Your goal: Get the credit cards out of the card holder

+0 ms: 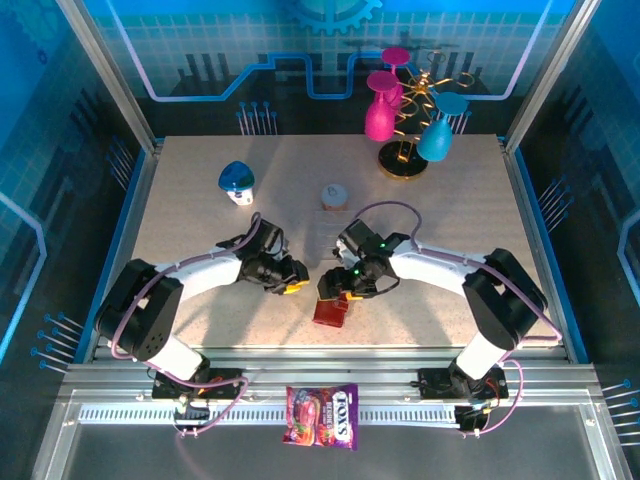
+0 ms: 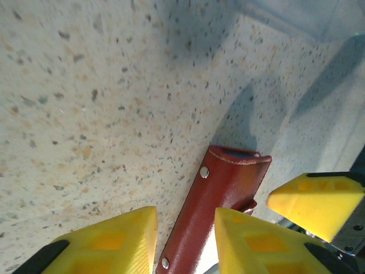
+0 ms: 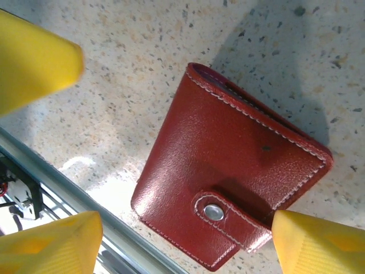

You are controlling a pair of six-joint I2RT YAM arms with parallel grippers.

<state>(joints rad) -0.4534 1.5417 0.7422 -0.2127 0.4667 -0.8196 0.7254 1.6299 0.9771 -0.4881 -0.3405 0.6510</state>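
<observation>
The red card holder (image 1: 330,312) lies closed (snap tab fastened) on the table (image 1: 200,220) near its front edge, with the right gripper (image 1: 345,287) spread wide just above it and the left gripper (image 1: 294,287) also spread, just beside it.

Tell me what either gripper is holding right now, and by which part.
Nothing is held. The card holder lies closed on the table between the right gripper's open fingers, with a gap at one side. The left gripper is open too.
</observation>
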